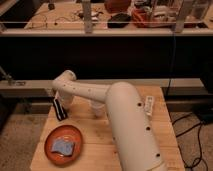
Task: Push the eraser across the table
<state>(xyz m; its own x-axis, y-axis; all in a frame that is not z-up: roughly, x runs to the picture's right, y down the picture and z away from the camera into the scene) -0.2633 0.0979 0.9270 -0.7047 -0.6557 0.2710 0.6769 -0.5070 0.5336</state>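
My white arm reaches from the lower right across the wooden table point(95, 135) to its left side. The gripper point(60, 108) is a dark shape low over the table near the left edge, just behind the orange plate. A small white oblong object point(149, 106), which may be the eraser, lies near the table's right edge, far from the gripper. I cannot tell whether anything lies under or against the gripper.
An orange plate point(63, 145) with a blue-grey item point(62, 146) on it sits at the front left. A white cup-like object point(97, 109) stands partly hidden under the arm. A dark shelf unit and a cluttered bench point(120, 20) stand behind the table.
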